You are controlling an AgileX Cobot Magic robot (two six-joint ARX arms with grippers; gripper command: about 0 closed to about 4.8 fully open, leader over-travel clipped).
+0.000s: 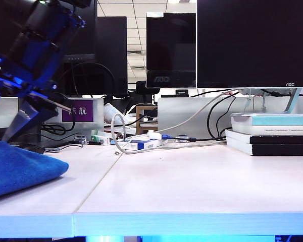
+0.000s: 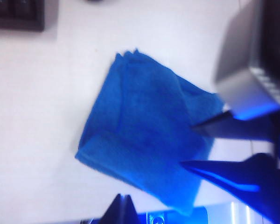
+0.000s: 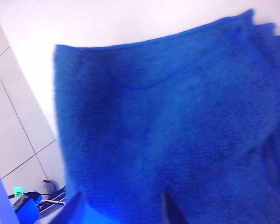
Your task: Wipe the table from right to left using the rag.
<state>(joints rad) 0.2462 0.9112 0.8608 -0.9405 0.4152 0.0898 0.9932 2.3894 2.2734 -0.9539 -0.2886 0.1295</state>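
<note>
The royal-blue rag lies bunched at the far left of the white table, close to the front edge. A dark arm comes down to the rag's back edge there. From above, the rag is a folded square on the table. My right gripper is just over one side of it, its dark fingers apart above the thick cloth. Up close, the rag lies below the gap in my right gripper. My left gripper hovers above the rag's near edge, tips together and empty.
Monitors stand along the back. A stack of books sits at the right, and cables with a white adapter lie mid-back beside a purple sign. A keyboard corner lies beyond the rag. Floor tiles show past the table's end.
</note>
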